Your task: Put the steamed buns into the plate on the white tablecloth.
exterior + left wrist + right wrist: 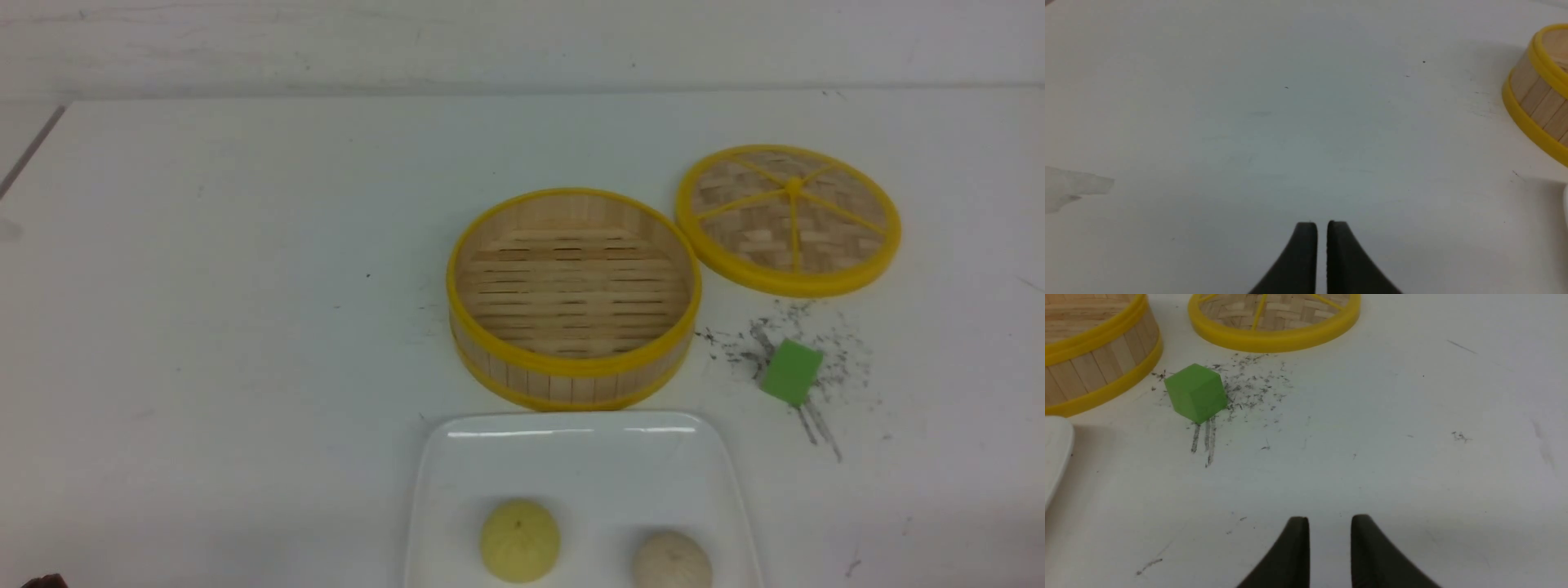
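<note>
Both steamed buns sitting inside the plate point(575, 457) on the white tablecloth point(204, 327), pale yellow bun point(520, 540) to the left, off-white bun point(672, 561) to the right, well apart. Bamboo steamer point(573, 296) just beyond the plate, woven lid point(789, 219) beside it to the right, green cube point(790, 372) on dark scribble marks nearby. Left gripper point(1322, 228) over bare cloth with only a thin slit between the jaws, holding nothing; right gripper point(1329, 522) with jaws clearly apart, likewise holding nothing.

We read this as a lab/test bench: plain white tablecloth point(245, 327) w/ scribble marks point(1249, 388), bare wall behind, props only, e.g. 1 green cube point(790, 372).
</note>
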